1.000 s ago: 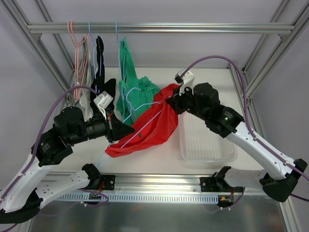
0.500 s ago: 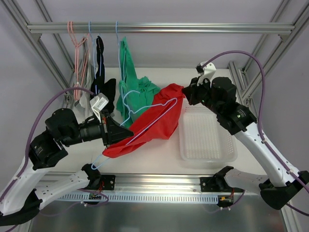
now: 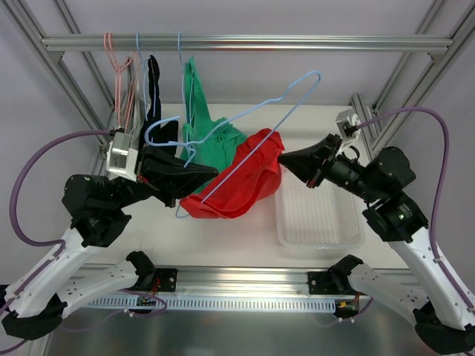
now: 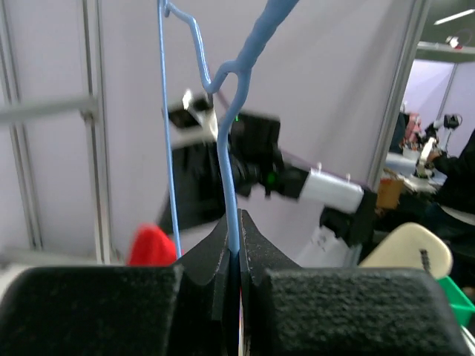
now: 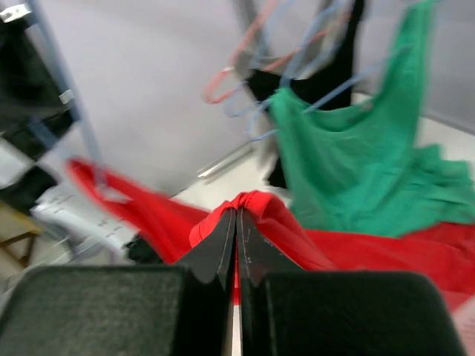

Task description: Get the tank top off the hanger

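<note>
Two robot arms hold a red tank top (image 3: 249,178) and a blue hanger (image 4: 230,178).
The left gripper (image 4: 234,222) is clamped on the hanger's wire. The right gripper (image 5: 236,215) pinches a fold of the tank top, which hangs over the middle of the table (image 3: 237,241), just left of a white tray (image 3: 319,245).

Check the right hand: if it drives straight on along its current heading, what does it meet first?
The red tank top: the right hand is shut on its edge, so it would push straight into the bunched fabric. Past that, probably the green top, though depth there is unclear.
</note>
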Robot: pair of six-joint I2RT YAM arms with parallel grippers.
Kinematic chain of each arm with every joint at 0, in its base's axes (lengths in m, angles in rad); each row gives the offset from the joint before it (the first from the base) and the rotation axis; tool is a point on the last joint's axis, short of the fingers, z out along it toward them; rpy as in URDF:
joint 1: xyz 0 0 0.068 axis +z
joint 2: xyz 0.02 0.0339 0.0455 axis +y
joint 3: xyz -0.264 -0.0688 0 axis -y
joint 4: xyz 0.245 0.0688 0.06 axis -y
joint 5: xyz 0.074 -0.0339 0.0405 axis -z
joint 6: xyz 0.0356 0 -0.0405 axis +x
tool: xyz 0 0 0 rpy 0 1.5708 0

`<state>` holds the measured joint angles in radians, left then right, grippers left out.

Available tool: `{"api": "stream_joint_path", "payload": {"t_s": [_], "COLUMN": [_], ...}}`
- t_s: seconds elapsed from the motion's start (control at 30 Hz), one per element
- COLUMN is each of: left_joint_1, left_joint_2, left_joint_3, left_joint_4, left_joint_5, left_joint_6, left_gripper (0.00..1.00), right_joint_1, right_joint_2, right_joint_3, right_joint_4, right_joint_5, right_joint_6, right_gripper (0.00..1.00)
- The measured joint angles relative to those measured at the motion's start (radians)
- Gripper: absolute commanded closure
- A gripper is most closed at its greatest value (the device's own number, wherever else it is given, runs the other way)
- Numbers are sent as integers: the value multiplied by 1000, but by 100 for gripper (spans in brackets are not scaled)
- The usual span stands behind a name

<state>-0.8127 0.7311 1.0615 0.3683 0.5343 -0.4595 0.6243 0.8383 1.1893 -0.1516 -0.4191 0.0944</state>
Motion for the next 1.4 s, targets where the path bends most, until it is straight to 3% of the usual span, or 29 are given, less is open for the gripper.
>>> {"api": "stream_joint_path", "payload": {"t_s": [0.17, 0.33, 0.6, 0.63, 0.7, 0.73, 0.77, 0.83, 0.9, 1.0, 1.13, 1.4], "left_joint_1": [0, 0, 0, 0, 0, 0, 0, 0, 0, 0, 0, 0], "left_joint_2": [108, 227, 276, 272, 240, 219, 185, 100, 4, -98, -100, 190], "left_joint_3": [-10, -10, -145, -156, -161, -161, -162, -178, -218, -242, -208, 102], "left_joint_4": [342, 555, 795, 790, 694, 642, 567, 426, 298, 107, -128, -520], "left_joint_5": [-20, -43, -85, -97, -126, -143, -178, -249, -334, -435, -547, -673], "left_joint_6": [16, 77, 135, 137, 139, 139, 139, 138, 132, 108, 63, -5], "left_gripper": [100, 100, 100, 100, 100, 100, 100, 100, 100, 100, 100, 100], "right_joint_1": [157, 323, 348, 350, 357, 364, 370, 380, 385, 385, 383, 381], "right_joint_2": [-32, 22, 53, 64, 91, 107, 123, 142, 142, 113, 29, -62], "right_joint_3": [-176, -312, -367, -367, -367, -367, -370, -380, -391, -394, -383, -310], "right_joint_4": [188, 174, 125, 125, 123, 118, 114, 105, 78, 24, -63, -162], "right_joint_5": [-92, -30, 163, 181, 208, 222, 233, 256, 294, 387, 510, 617], "right_joint_6": [131, 138, 126, 126, 125, 126, 126, 118, 107, 95, 74, 32], "right_gripper": [100, 100, 100, 96, 77, 43, 25, 9, 1, 1, 1, 0]}}
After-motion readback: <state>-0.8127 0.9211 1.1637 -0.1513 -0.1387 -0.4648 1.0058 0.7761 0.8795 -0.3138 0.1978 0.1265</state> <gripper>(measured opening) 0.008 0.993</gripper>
